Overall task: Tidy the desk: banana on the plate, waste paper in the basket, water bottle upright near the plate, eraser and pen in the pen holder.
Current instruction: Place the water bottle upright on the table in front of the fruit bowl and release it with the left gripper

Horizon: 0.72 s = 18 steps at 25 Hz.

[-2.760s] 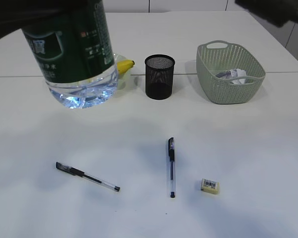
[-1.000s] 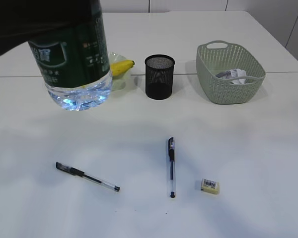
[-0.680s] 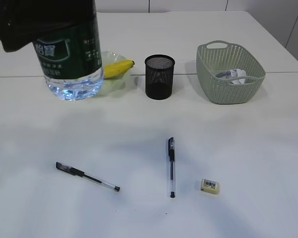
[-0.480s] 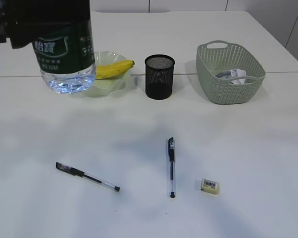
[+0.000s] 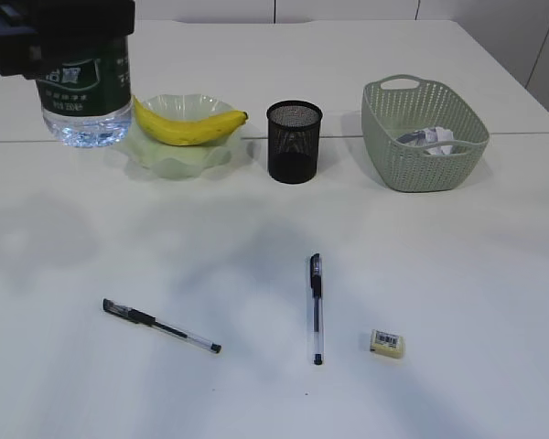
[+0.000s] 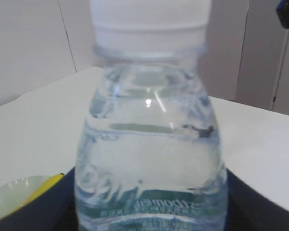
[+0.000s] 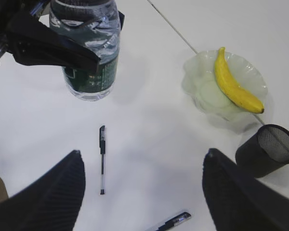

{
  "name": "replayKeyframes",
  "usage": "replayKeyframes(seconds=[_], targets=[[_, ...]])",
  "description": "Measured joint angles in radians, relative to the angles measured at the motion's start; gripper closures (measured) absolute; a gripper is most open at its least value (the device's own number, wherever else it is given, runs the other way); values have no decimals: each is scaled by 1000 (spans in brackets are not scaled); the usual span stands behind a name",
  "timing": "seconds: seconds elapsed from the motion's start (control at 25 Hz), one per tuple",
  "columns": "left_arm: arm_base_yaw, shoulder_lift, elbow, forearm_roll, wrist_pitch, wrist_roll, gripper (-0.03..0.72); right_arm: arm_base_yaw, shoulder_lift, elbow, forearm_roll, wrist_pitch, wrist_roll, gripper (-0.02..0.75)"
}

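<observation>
The white desk [image 5: 439, 274] fills every view. Taking the black mesh pen holder [image 5: 294, 141] as the landmark: to its right stands the pale green woven basket [image 5: 424, 133], with crumpled waste paper [image 5: 428, 139] inside, partly hidden by the basket's near wall. To the left of the pen holder sits the pale green plate [image 5: 178, 151], with the banana [image 5: 188, 130] lying across it.

Left of the plate, further from the pen holder, the water bottle [image 5: 83, 96] hangs upright in the left gripper [image 5: 59, 37], whose dark body covers the bottle's upper half and is itself cut off by the top edge of the exterior view. The bottle's base is well above the desk, not touching it. In the left wrist view the bottle's white cap and clear shoulder fill the frame; the fingers are mostly hidden, clamped on the bottle around its green label.

The right gripper [image 7: 144, 192] is out of the exterior view; its own camera shows the two dark fingers [image 7: 50, 197] spread wide, holding nothing, high over the desk.

Nearer the camera than the pen holder lie two black pens: one [image 5: 316, 308] almost straight in front, the other [image 5: 161, 326] to the front left. The small yellow eraser [image 5: 387, 343] lies front right, its label print too small to read.
</observation>
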<state>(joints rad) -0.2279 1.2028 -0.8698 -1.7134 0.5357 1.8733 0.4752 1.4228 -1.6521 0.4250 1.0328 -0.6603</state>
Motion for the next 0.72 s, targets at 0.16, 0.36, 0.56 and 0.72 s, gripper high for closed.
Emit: replayKeyframes(seconds=[0.16,0.36,0.56,0.72], targets=[[0,26,0,-30,-25,41,255,0,0,0,-63,6,56,174],[0,80,0,-42,-60,99,255,0,0,0,-166,23,133,174],[0,122,0,-47,-85,139,255,0,0,0,-235,43,187,178],[22,157,0,-50,-85,143,255,0,0,0,-270,51,218,183]])
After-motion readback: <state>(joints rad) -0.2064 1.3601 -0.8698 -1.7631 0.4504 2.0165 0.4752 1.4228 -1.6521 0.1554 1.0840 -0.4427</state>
